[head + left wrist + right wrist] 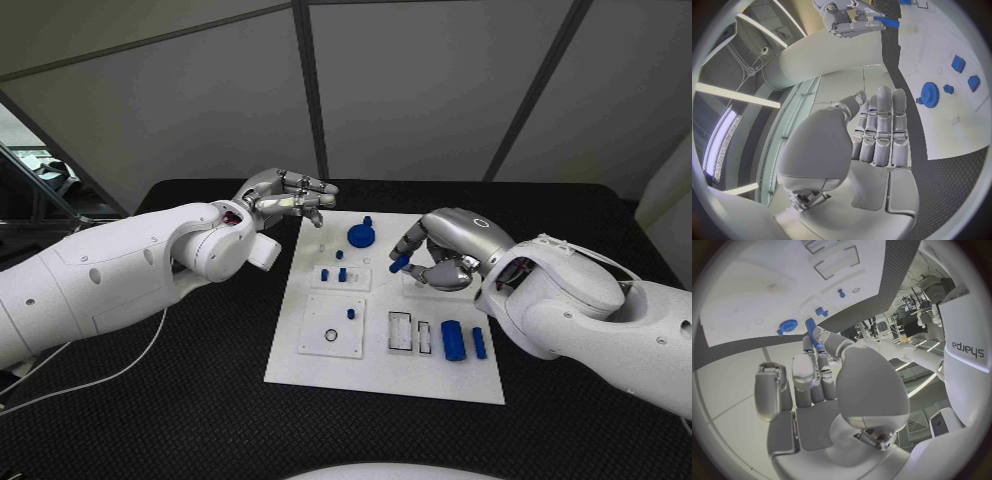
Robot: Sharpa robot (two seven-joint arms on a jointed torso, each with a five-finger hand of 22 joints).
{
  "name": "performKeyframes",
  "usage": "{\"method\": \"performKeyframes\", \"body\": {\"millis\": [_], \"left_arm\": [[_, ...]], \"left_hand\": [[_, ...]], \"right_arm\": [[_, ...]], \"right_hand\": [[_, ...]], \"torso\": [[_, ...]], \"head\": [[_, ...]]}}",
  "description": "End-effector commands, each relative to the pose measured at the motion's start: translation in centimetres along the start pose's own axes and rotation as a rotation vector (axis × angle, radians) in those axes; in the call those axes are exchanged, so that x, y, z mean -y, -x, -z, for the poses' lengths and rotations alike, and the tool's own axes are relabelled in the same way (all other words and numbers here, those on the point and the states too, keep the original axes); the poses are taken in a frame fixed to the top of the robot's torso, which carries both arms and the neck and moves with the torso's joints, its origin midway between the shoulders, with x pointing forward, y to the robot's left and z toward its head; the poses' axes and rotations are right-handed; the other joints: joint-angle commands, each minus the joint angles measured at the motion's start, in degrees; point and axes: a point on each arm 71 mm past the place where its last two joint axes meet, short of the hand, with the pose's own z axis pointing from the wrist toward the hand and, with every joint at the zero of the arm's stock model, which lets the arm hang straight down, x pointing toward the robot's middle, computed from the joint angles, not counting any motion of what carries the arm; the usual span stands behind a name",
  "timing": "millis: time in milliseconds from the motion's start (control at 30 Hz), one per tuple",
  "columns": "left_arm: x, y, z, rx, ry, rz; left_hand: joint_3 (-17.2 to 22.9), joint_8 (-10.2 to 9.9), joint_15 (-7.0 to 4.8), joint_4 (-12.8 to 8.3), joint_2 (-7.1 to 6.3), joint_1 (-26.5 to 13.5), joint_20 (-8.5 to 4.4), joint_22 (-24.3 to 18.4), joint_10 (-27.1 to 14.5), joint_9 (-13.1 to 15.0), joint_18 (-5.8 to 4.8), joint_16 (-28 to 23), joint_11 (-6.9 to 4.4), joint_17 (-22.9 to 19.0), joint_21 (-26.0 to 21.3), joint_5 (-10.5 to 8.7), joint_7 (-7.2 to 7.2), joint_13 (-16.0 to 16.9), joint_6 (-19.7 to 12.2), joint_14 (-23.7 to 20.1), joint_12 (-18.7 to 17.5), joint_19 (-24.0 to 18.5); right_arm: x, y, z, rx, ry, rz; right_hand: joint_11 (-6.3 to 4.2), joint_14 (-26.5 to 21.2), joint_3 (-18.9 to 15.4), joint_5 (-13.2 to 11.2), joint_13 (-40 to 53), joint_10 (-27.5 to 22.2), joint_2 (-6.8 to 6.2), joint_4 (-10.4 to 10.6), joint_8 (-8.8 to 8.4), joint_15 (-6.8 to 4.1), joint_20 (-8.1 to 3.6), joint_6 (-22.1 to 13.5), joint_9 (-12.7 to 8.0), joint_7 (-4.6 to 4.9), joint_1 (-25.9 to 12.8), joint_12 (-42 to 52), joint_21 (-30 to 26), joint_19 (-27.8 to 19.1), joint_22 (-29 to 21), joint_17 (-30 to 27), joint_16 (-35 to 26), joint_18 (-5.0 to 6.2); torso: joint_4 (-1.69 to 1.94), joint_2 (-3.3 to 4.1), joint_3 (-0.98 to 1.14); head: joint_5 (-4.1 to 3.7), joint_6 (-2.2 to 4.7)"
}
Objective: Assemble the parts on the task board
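Observation:
The white task board (378, 372) lies in the middle of the black table. On it sit a blue gear (361, 236), two small blue pegs (333, 274), a tiny blue piece (351, 313), and a blue cylinder (453, 340) beside a blue bar (479, 342). My right hand (444, 252) hovers over the board's far right part and pinches a small blue part (400, 264) between thumb and finger; the part (811, 327) shows to the right of the gear (787, 326). My left hand (289, 198) hangs at the board's far left corner, fingers (882, 125) extended, holding nothing.
Rectangular slots (400, 330) and a raised square plate with a ring hole (330, 336) mark the board's near half. Black table (173, 420) surrounds the board. Grey partition walls stand behind the table.

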Motion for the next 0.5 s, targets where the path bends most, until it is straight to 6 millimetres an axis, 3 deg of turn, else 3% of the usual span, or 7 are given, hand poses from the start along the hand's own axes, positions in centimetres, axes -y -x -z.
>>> {"method": "performKeyframes", "body": {"millis": [33, 167, 267, 500], "left_arm": [[0.1, -0.2, -0.1, -0.013, -0.005, 0.008], [0.1, -0.4, -0.2, -0.017, -0.007, 0.009], [0.1, -0.5, -0.3, -0.019, -0.008, 0.01], [0.1, -0.7, -0.4, -0.023, -0.01, 0.011]], "left_hand": [[-0.08, -0.24, 0.18, -0.21, 0.47, 0.11, 0.2, -0.05, -0.2, 0.1, -0.3, -0.22, 0.28, -0.09, -0.33, -0.13, 0.28, 0.05, -0.06, 0.18, -0.13, 0.13], [-0.08, -0.24, 0.18, -0.21, 0.47, 0.11, 0.2, -0.05, -0.2, 0.1, -0.3, -0.22, 0.28, -0.09, -0.33, -0.13, 0.28, 0.05, -0.06, 0.18, -0.13, 0.13], [-0.08, -0.24, 0.18, -0.21, 0.47, 0.11, 0.2, -0.05, -0.2, 0.1, -0.3, -0.22, 0.28, -0.09, -0.33, -0.13, 0.28, 0.05, -0.06, 0.18, -0.13, 0.13], [-0.08, -0.25, 0.18, -0.26, 0.55, 0.15, 0.21, -0.09, -0.24, 0.11, -0.29, -0.32, 0.29, -0.11, -0.4, -0.13, 0.29, 0.08, -0.08, 0.2, -0.14, 0.14]], "right_arm": [[-1.9, 0.1, -0.6, 0.028, 0.065, -0.07], [-4.1, -0.9, -1.6, 0.008, 0.132, -0.113], [-5.7, -2.8, -2.1, -0.04, 0.181, -0.135], [-7.0, -6.3, -2.5, -0.135, 0.223, -0.155]], "right_hand": [[-1.48, 0.84, 0.22, 0.05, 0.03, 1.9, -0.1, 0.22, -0.03, -0.49, -0.44, 0.55, 0.09, -0.02, -0.62, -0.37, 0.29, 2.62, 9.37, 0.01, 0.29, -0.99], [-1.47, 0.83, 0.22, 0.06, 0.04, 1.88, -0.11, 0.27, -0.08, -0.49, -0.44, 0.53, 0.09, -0.01, -0.7, -0.43, 0.25, 2.59, 9.33, -0.03, 0.29, -0.97], [-1.45, 0.79, 0.25, 0.06, 0.03, 1.83, -0.09, 0.34, -0.16, -0.48, -0.45, 0.47, 0.08, 0.0, -0.8, -0.56, 0.2, 2.56, 9.29, -0.21, 0.2, -0.96], [-1.41, 0.71, 0.3, 0.04, 0.01, 1.69, -0.14, 0.4, -0.32, -0.48, -0.45, 0.32, 0.07, 0.03, -0.93, -0.78, 0.1, 2.49, 9.17, -0.55, 0.02, -0.92]], "torso": [[0.04, 0.08, -0.01], [0.12, 0.09, -0.03], [0.17, 0.08, -0.04], [-0.01, 0.12, -0.03]], "head": [[0.23, -0.15], [0.52, -0.37], [0.94, -0.59], [1.8, -0.87]]}}
